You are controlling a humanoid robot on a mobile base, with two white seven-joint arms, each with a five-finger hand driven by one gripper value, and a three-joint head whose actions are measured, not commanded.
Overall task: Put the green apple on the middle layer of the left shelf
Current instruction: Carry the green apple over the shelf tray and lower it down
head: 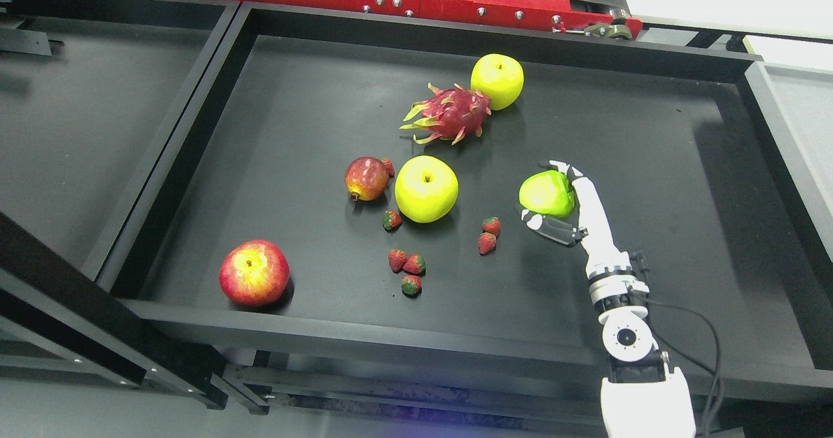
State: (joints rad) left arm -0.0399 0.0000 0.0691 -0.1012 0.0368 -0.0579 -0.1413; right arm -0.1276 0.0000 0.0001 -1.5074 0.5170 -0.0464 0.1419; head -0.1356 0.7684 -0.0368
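My right hand [550, 194] reaches into the black tray [455, 334] from the lower right. Its fingers and thumb are curled around a green apple [545, 194], right of the tray's middle. Two more yellow-green apples lie in the tray, one at the centre [426, 189] and one at the back [498, 81]. The left arm does not show.
A pink dragon fruit [450, 113] lies next to the back apple. A red apple [254, 273] sits at the front left, a pomegranate [366, 178] left of centre. Several small strawberries [407, 262] are scattered near the front. Another black tray [78, 119] lies to the left.
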